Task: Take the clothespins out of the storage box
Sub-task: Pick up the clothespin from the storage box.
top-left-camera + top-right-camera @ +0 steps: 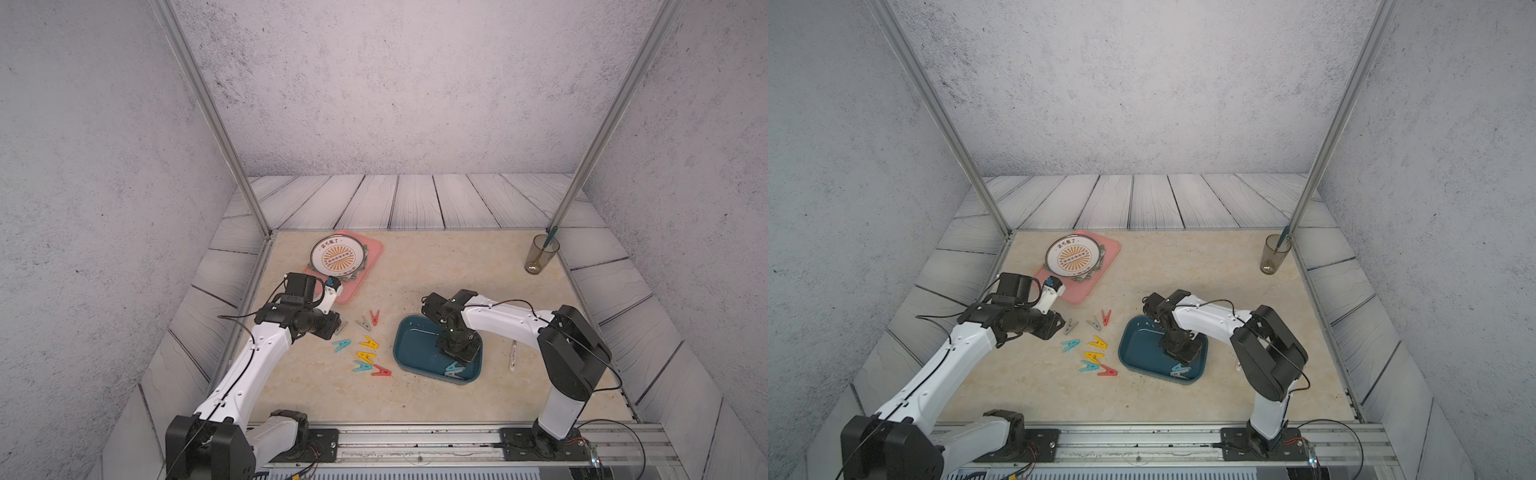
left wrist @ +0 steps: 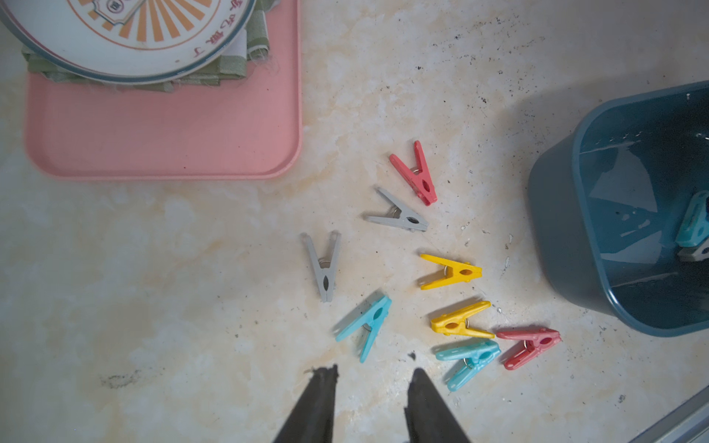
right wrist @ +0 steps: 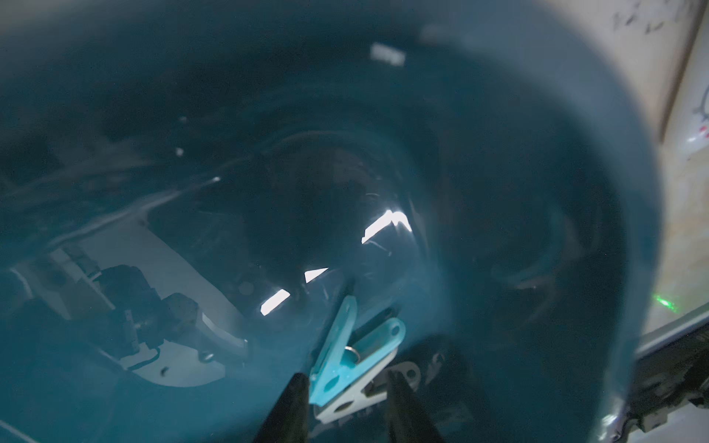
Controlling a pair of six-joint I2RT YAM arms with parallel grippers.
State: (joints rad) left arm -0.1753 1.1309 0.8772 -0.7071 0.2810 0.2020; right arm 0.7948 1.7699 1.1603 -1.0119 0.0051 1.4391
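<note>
The dark teal storage box (image 1: 415,347) (image 1: 1138,347) sits right of centre, its wall also showing in the left wrist view (image 2: 556,230). Two clothespins lie in its near corner, a teal-blue one (image 3: 347,345) stacked on a grey one (image 3: 345,404) (image 1: 454,369). My right gripper (image 3: 345,374) (image 1: 455,353) reaches down into the box, open, with a finger on each side of that pair. Several clothespins (image 2: 452,270) (image 1: 369,343) in red, grey, yellow and teal-blue are scattered on the table left of the box. My left gripper (image 2: 372,370) (image 1: 338,326) hovers by them, open and holding nothing.
A pink tray (image 1: 353,286) (image 2: 161,134) carrying a round plate (image 1: 337,255) on folded cloth stands behind the left arm. A white-handled utensil (image 1: 513,355) lies just right of the box. A glass (image 1: 541,253) stands at the far right corner by a metal post.
</note>
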